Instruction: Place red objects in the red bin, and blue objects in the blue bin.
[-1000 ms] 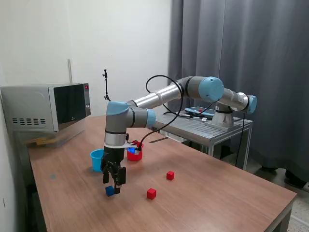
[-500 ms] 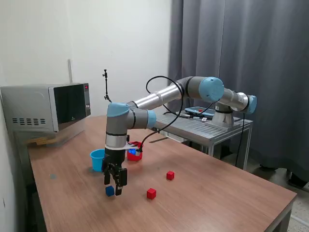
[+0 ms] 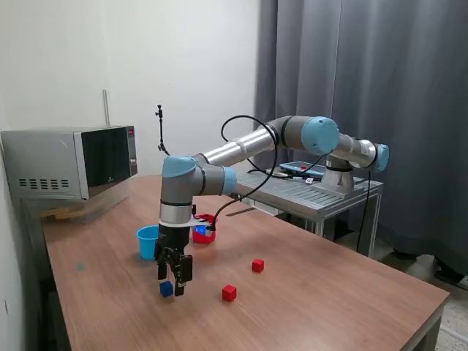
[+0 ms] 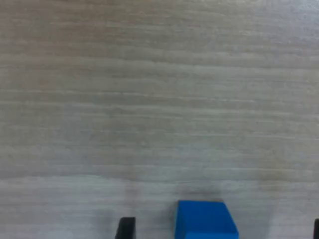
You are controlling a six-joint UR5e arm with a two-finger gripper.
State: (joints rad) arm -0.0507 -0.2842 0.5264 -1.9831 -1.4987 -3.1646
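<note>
Wrist view: blue cube (image 4: 206,219) cut off by the picture's edge, only its upper part visible; fingertips (image 4: 125,228) show as dark slivers, rest out of frame. Exterior view: red cup (image 3: 204,232) and light blue cup (image 3: 148,241) partly hidden behind the arm (image 3: 178,205). Something blue is in the red cup; light blue cup's contents cannot be told. Gripper (image 3: 174,285) gap wide.

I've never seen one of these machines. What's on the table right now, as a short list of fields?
table: brown wood
gripper: just above the blue cube, fingers apart
blue cube: on the table, not held
red cubes: two, loose on the table
blue cup: behind the gripper
red cup: beside the blue cup
microwave: exterior view's left
</note>
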